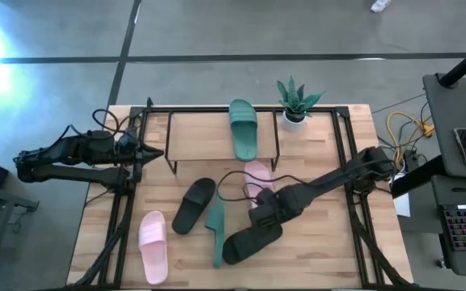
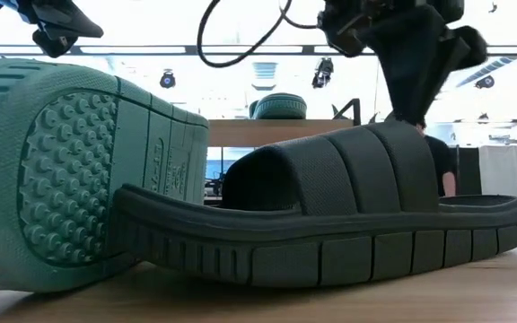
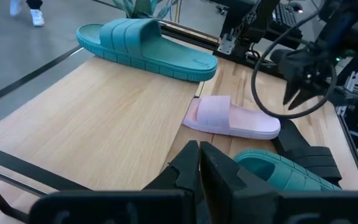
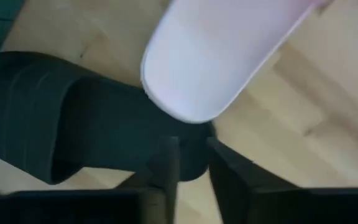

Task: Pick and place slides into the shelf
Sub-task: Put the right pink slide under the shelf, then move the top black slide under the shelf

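Right gripper is low over the middle of the worktop, at the end of the near black slide, between it and the pink slide just behind. In the right wrist view the jaws stand a narrow gap apart with the black slide's rim in that gap; can't tell if the fingers actually pinch it. In the low view that black slide sits flat on the worktop, strap up, with the arm coming down behind it. Green slide stands on its edge just left of it, sole facing the low camera, touching or overlapping the black one's end. Second black slide lies flat farther left, near the shelf front. Second pink slide is at the front left, apart from the rest. Only one slide is placed: the other green slide lies on the top board of the shelf, toward its right end, next to the potted plant. Left gripper is parked at the left end of the shelf, holding nothing, jaws closed together per the left wrist view.
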{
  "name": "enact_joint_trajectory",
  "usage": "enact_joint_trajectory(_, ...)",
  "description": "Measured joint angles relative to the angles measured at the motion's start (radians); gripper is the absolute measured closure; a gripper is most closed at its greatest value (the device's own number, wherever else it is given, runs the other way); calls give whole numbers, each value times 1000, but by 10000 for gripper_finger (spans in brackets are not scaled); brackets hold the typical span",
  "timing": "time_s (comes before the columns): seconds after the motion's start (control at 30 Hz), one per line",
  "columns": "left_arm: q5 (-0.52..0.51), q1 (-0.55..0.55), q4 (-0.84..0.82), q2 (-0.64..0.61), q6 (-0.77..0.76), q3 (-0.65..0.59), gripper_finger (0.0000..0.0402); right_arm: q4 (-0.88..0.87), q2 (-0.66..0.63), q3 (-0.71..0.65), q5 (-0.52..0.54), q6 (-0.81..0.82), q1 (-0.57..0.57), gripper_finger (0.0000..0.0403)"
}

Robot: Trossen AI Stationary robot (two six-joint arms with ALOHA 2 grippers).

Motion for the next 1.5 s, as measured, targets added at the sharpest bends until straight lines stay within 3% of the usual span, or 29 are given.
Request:
enact_joint_trajectory(0.1,5,0,-1,-2,11,0,402,35,19,-9,-1,81,15,385)
enact_joint_trajectory(0.37,9,0,-6,-26,31,0,402,176,45,-27,9,164,17,392)
enact_joint_trajectory(0.7,8,0,-84,-67,25,-1,402,190,117,-42,35,96,14,392)
enact_joint_trajectory(0.97,4,0,-82,-81,24,-1,402,193,124,-42,169,49,-46,392)
enact_joint_trajectory(1.23,5,0,-82,-71,21,-1,402,194,100,-36,114,-60,-49,392)
enact_joint_trajectory(1.4,107,0,-81,-73,-29,-1,402,202,17,-34,244,-92,64,390)
enact_joint_trajectory(1.5,233,0,-59,-61,-33,-1,402,208,-14,-34,224,-18,89,377)
